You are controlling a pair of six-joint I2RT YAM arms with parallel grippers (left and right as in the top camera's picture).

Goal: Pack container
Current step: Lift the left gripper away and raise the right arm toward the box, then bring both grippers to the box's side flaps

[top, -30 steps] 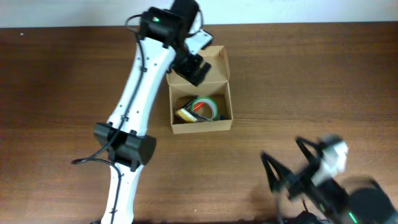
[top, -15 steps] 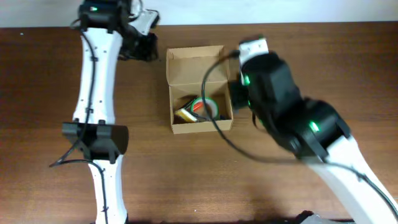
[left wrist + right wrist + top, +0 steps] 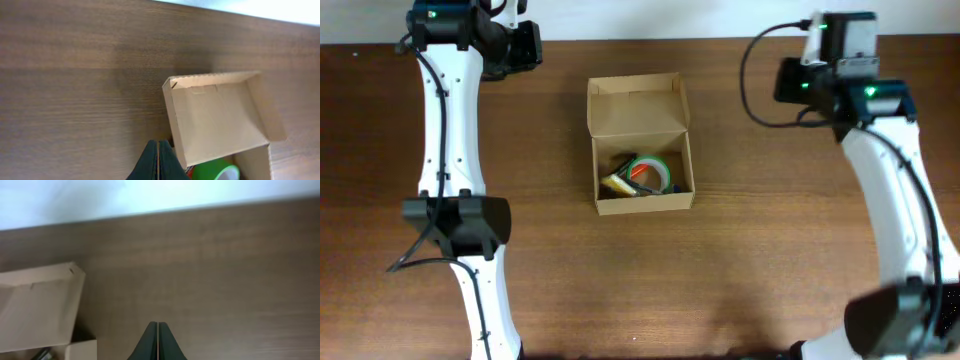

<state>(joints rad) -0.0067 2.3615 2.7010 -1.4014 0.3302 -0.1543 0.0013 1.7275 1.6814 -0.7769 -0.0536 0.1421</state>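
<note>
Table (image 3: 770,250) is being viewed straight down from overhead. Container (image 3: 220,120) is being framed closer by both wrist views, from opposite sides.

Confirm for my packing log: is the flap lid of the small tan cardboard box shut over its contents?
No, the flap lid of the small tan cardboard box lies folded back, leaving the green tape roll inside exposed.

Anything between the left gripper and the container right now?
Nothing visible. Only bare table separates the left gripper from the container, which sits open. The gripper is shut and empty.
</note>
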